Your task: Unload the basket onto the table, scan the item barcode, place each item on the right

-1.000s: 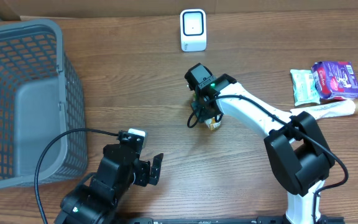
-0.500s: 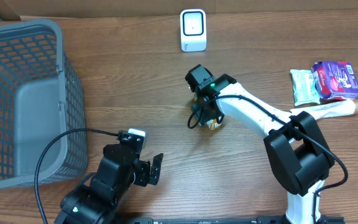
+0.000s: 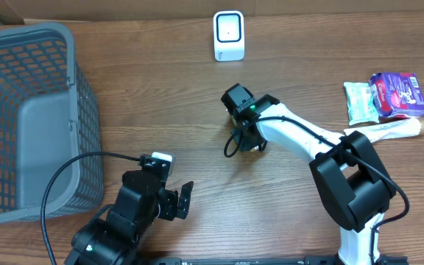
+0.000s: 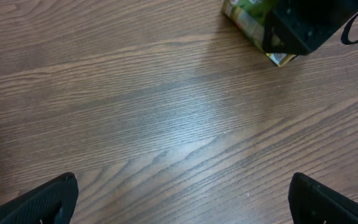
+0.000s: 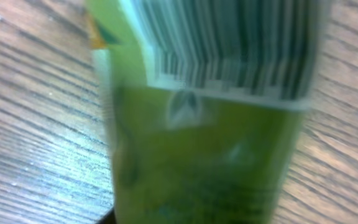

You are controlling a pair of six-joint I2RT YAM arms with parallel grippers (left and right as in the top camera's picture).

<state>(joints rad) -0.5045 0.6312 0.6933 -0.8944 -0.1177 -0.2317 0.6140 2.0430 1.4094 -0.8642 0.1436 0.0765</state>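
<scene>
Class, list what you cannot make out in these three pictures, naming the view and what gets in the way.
Barcode on the green packet: right wrist view, blurred, too close to read.
Right gripper: overhead, the wrist covers the fingers; open or shut unclear.
Left fingers: left wrist view, cut off by the bottom edge.
Snack packs: overhead, print too small.

The item (image 5: pixel 204 124) is a green packet with a barcode across one end (blurred, seen very close). It lies on the wooden surface (image 4: pixel 135 112). The white scanner (image 3: pixel 229 35) stands upright, well apart from it.
</scene>
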